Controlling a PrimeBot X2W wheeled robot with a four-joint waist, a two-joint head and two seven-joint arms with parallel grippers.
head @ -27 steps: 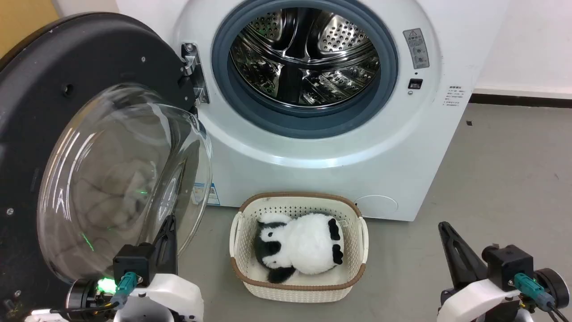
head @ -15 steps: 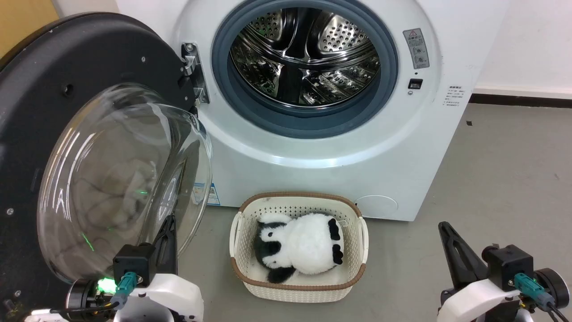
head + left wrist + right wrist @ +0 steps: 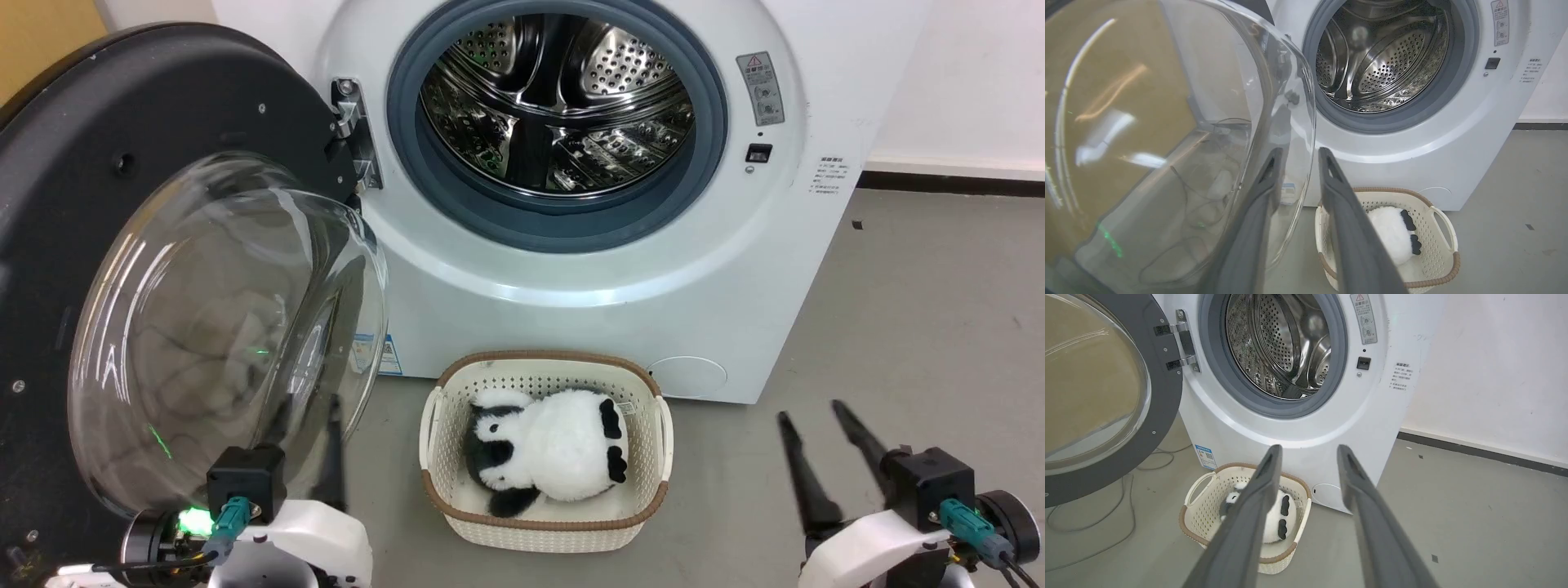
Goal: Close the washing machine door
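The left claw (image 3: 309,408) is held with its two fingers apart and nothing between them, low at the lower edge of the glass bowl of the washing machine door (image 3: 163,98). Whether the glass is touched cannot be told. In the left wrist view one finger is seen against the bowl's edge and the other just beside it. The right claw (image 3: 810,412) is likewise spread and empty, and is held above the grey floor (image 3: 914,327), well apart from the machine.

The door is swung wide open to the left and hung on its metal hinge (image 3: 355,131), with its inner face turned outward. The washing machine (image 3: 571,278) stands behind, its steel drum (image 3: 555,106) left uncovered within the grey gasket (image 3: 490,220). Between the two claws a cream basket (image 3: 543,362) is set on the floor before the machine, and a black-and-white plush toy (image 3: 563,445) lies in it.
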